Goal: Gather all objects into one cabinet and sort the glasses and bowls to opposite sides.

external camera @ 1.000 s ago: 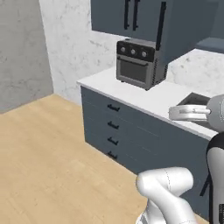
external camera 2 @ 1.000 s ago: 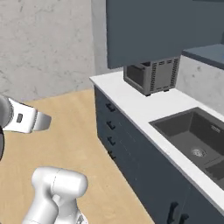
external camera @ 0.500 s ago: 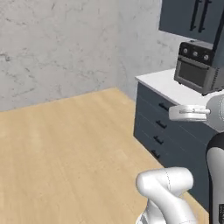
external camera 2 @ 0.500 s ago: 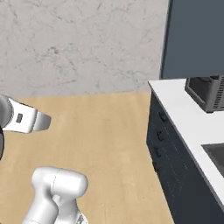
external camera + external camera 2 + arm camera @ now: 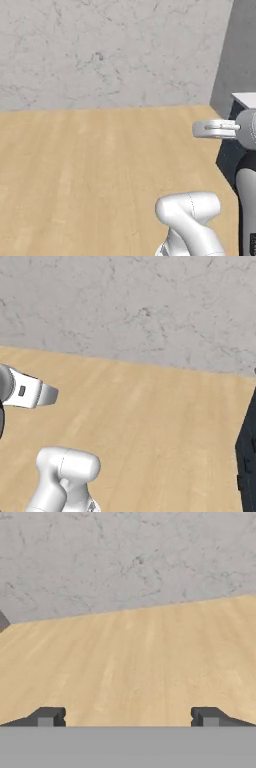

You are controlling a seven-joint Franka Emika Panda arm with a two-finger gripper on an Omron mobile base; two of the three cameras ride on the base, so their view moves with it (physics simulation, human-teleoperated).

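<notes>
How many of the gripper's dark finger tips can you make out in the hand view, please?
2: one finger tip rises at the bottom left and the other at the bottom right, wide apart with nothing between them, over bare wooden floor before a grey stone wall.

A light wooden plank floor (image 5: 90,170) spreads across the lower part of both base views and runs back to a grey marbled wall (image 5: 110,50) along the top. In the hand view the same floor (image 5: 140,662) fills the middle band beneath the wall. At the right edge of the left base view, a white countertop corner (image 5: 246,99) sits on a dark lower cabinet (image 5: 227,157) that stands on the floor. The right base view shows that dark cabinet (image 5: 247,456) at its lower right edge.
</notes>
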